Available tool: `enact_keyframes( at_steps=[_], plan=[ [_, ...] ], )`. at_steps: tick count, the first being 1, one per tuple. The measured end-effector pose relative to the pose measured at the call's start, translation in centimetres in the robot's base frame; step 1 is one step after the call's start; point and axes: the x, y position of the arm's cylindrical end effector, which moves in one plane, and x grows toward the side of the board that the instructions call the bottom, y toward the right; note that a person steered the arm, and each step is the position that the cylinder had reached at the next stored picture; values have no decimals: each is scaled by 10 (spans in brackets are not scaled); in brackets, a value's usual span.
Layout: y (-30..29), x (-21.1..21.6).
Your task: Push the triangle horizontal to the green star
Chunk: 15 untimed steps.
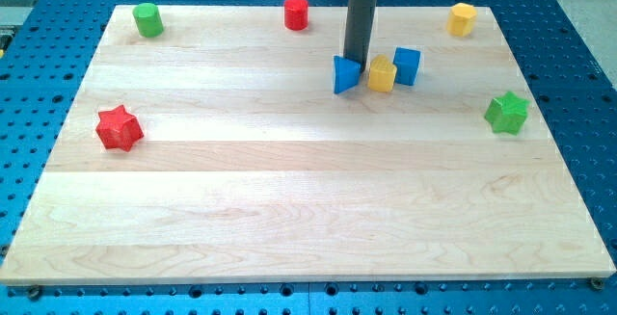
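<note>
In the camera view, my tip [358, 64] rests on the wooden bench [289, 199] near the middle of its top edge, touching or just beside the upper right of the blue triangle [344, 75]. There are no jaws on this arm, only the rod, so nothing is clenched or released.

The blue triangle sits just left of a yellow block [383, 74], which is itself touching or nearly touching a blue cube [408, 65] on its right. The green star [507, 113] lies near the bench's right edge, lower than the triangle and well apart from it.

Farther off are a green cylinder [147, 19] at the top left corner, a red cylinder [296, 13] by the top edge, a yellow hexagonal block [463, 18] at the top right corner, and a red star [120, 127] near the left edge.

The risk, as I judge it: the triangle needs to travel toward the bench's bottom edge to reach the star's row, and a push off its centre could spin it or let it slip past the rod. Drifting rightward would drag the yellow block along.
</note>
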Motion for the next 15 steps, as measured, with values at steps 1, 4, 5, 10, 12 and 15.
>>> enact_keyframes(
  at_steps=[1, 4, 5, 10, 12, 15],
  plan=[
    [-1, 6],
    [47, -11],
    [50, -11],
    [-15, 51],
    [-46, 10],
    [-41, 88]
  ],
)
